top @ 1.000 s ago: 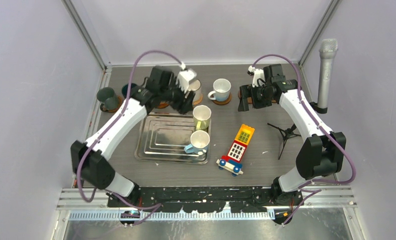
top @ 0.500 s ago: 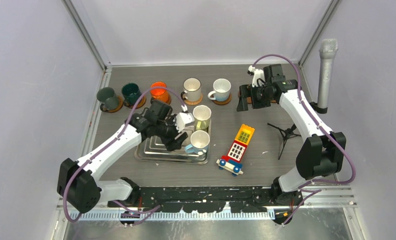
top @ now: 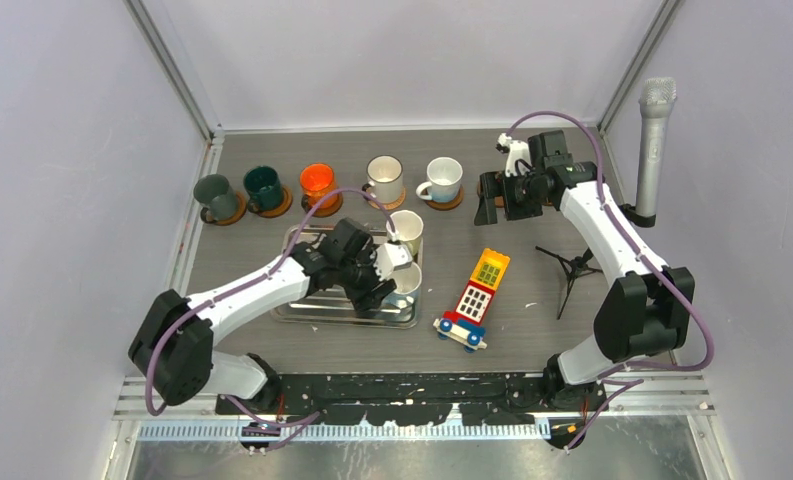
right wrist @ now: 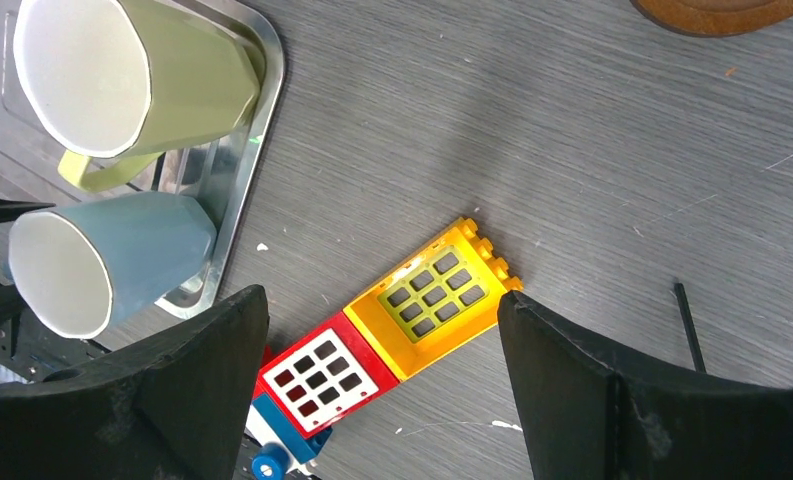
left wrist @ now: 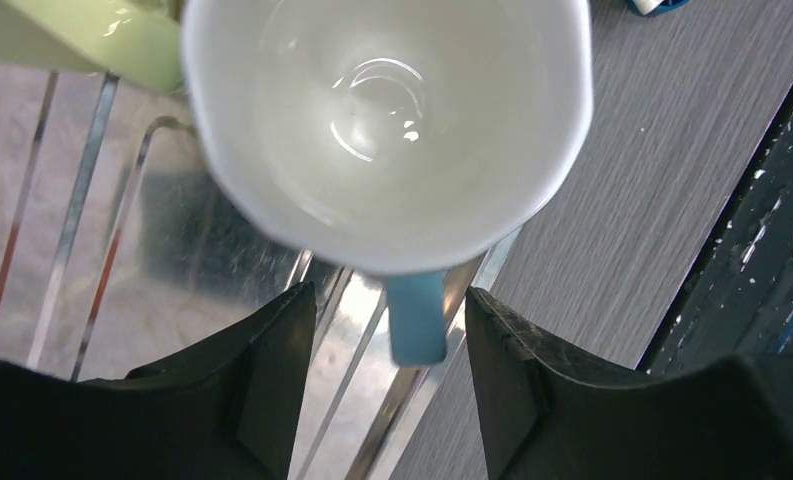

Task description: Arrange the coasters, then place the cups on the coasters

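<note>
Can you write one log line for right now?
left gripper: open, astride handle of blue cup | cup: on tray | right gripper: open, empty

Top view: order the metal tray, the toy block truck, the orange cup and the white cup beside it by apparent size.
1. metal tray, though partly hidden
2. toy block truck
3. orange cup and white cup look alike; not ranked

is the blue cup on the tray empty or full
Empty: the left wrist view looks straight into the blue cup and shows only its bare white bottom.
</note>
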